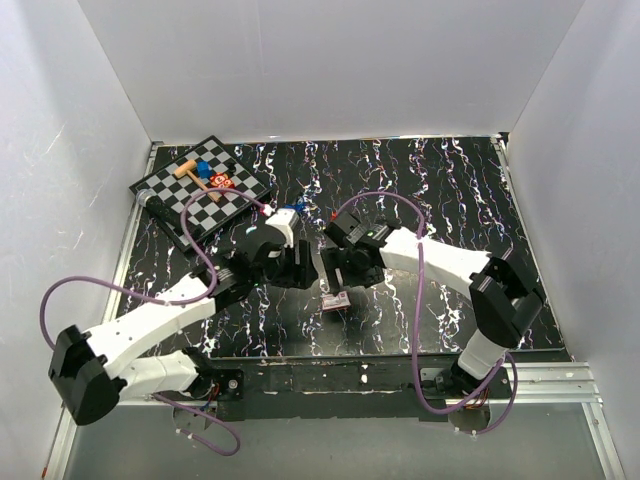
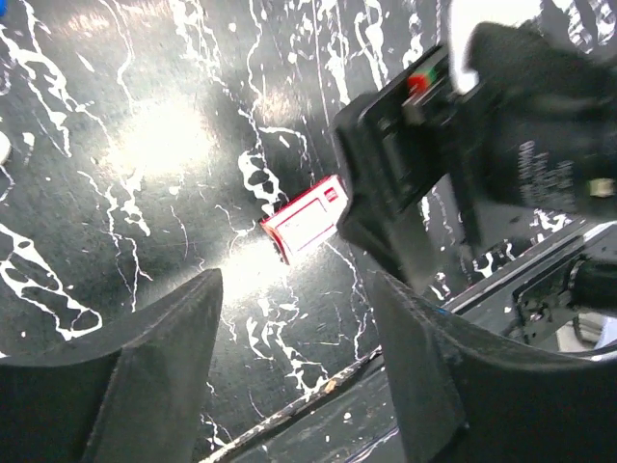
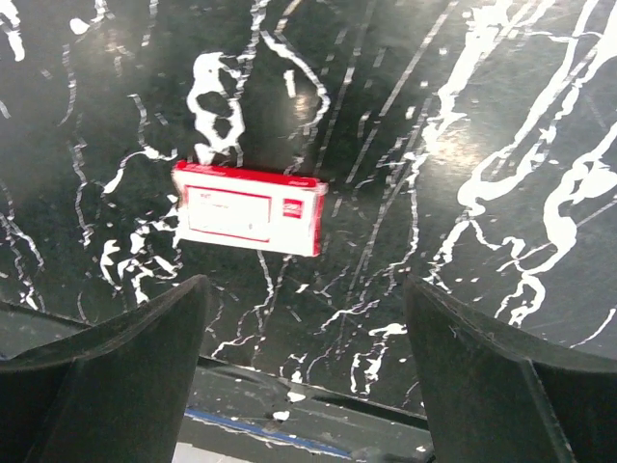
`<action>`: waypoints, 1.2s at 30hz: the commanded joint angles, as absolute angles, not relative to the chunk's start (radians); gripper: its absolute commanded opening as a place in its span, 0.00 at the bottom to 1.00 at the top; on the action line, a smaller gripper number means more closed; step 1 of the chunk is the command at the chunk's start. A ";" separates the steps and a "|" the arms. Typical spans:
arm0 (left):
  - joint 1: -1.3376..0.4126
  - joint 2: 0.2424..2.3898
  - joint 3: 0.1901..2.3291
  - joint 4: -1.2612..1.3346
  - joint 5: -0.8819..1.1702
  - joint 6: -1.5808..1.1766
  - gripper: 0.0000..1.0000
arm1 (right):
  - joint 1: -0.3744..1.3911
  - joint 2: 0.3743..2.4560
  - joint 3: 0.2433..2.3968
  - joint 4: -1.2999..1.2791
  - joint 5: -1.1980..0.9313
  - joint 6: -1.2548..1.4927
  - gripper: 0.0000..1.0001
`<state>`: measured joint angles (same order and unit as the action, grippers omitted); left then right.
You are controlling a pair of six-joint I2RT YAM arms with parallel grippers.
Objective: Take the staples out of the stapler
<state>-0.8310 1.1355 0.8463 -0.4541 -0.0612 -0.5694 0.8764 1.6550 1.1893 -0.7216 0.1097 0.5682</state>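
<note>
The red-and-white packet's (image 3: 249, 208) print is too blurred to read, and the checkered board's (image 1: 240, 195) pieces (image 1: 205, 176) are too small to identify.

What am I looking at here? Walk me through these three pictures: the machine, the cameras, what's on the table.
Two white robot arms are bolted to the near edge of a black marbled table. One picture looks down from above; the other two come from cameras on each wrist, with that arm's own dark fingers at the bottom. The left gripper and right gripper both stand open and hold nothing. Between them a small red-and-white packet lies flat on the table. At the far left sits a checkered board carrying a few small pieces. Something bright blue peeks out behind the left arm; too little of it shows to name.
</note>
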 commanded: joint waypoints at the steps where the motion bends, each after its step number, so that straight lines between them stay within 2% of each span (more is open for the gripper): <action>1: -0.828 1.020 0.903 -0.538 -0.141 -0.563 0.75 | 0.923 1.692 1.276 -0.753 0.132 0.578 0.89; 3: -0.828 0.974 0.917 -0.569 -0.164 -0.557 0.98 | 0.939 1.710 1.292 -0.749 0.126 0.584 0.90; 13: -0.828 0.848 1.017 -0.722 -0.268 -0.506 0.98 | 0.996 1.799 1.361 -0.778 0.219 0.676 0.92; 36: -0.828 0.788 0.968 -0.710 -0.305 -0.456 0.98 | 1.008 1.899 1.394 -0.798 0.239 0.775 0.94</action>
<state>-0.8310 0.8074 0.9817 -0.7212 -0.2821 -0.4717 1.0035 1.8759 1.3487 -0.7715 0.2237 0.7521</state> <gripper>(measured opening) 0.981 0.941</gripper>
